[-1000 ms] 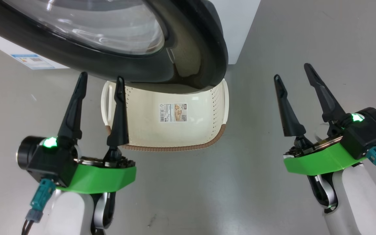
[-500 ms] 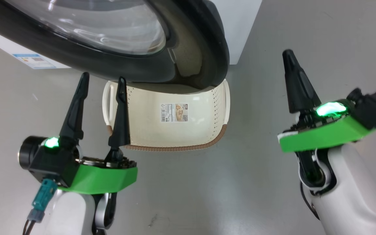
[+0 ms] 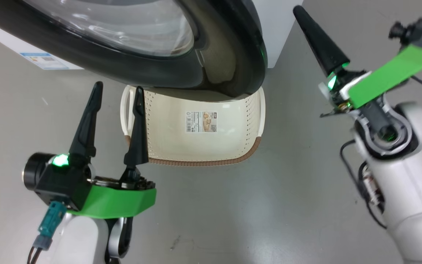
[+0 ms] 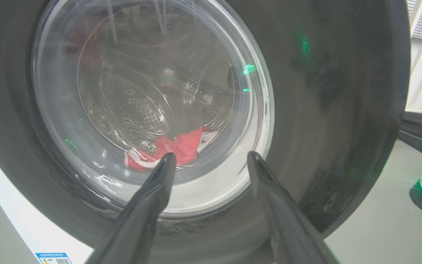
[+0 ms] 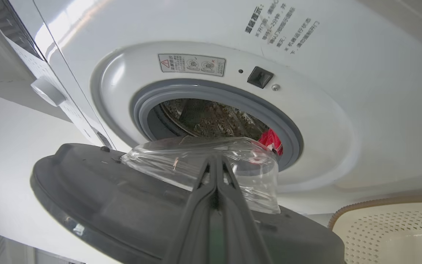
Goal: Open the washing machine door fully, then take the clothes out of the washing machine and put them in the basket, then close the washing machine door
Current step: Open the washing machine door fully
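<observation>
The washing machine door [image 3: 229, 47] stands partly open, its black rim and glass bowl [image 5: 203, 165] hanging over the cream basket [image 3: 196, 146] on the floor. Red clothes [image 5: 271, 141] lie in the drum behind the grey ring of the washing machine [image 5: 306, 55]; they also show through the glass as clothes [image 4: 176, 146]. My left gripper [image 3: 118, 88] is open and holds nothing, just left of the basket and below the door's rim. My right gripper [image 3: 298, 9] is shut on nothing, raised to the right of the door's free edge and apart from it. Its closed fingers [image 5: 214, 190] point at the door's inner side.
Bare grey floor [image 3: 288, 176] spreads around the basket and to the right. A blue label [image 3: 44, 60] marks the machine's white front at the left. The basket's brown rim [image 5: 379, 203] lies just under the door at the lower right of the right wrist view.
My right gripper has shut and its arm has risen and rolled over, moving up beside the door's free edge. The left arm has stayed put. The head camera has shifted slightly.
</observation>
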`<state>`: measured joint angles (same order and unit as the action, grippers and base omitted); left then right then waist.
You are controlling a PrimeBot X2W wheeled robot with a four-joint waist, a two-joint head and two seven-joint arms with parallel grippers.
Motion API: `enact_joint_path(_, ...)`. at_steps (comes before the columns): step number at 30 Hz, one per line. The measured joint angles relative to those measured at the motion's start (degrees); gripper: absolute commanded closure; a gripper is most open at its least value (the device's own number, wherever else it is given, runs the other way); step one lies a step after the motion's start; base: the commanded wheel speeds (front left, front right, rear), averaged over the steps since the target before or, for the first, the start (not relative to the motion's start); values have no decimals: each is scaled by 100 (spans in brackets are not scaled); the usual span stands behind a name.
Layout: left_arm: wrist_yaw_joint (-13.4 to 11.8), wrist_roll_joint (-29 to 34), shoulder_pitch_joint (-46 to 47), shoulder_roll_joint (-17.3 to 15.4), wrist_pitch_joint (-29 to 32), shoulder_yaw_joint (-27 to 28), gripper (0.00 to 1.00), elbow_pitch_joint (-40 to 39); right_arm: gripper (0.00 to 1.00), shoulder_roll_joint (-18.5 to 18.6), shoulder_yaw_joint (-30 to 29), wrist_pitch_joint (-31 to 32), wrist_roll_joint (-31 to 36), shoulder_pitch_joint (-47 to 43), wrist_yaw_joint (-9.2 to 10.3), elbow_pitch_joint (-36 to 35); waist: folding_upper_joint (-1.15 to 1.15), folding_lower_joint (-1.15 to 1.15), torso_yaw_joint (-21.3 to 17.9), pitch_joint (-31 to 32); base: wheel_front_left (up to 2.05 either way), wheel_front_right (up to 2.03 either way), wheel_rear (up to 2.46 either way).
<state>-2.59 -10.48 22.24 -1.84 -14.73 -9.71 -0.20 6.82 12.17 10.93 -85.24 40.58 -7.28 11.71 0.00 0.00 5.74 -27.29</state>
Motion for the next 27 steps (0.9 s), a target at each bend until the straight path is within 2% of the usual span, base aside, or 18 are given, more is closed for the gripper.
enact_joint_path(5, -9, -2, 1, 0, 0, -26, 0, 1, 100, 177, -70, 1214, -1034, 414, 0, 267, 0, 0, 35, -41, 0, 0, 0)
enact_joint_path(10, -18, -3, 1, 1, 0, -27, 0, 3, 100, 327, -8, 2025, -1504, 868, 0, 646, 0, 0, 66, -91, 0, 0, 0)
enact_joint_path(18, -18, -10, 5, 1, 0, -67, 0, 23, 100, 380, 255, 2719, -1823, 1460, 0, 1471, 0, 0, 178, -134, 0, 0, 0)
enact_joint_path(27, -45, -25, 5, 1, 0, -94, 0, 36, 100, 321, 526, 3158, -1908, 1594, 0, 1672, 0, 0, 248, -100, 0, 0, 0)
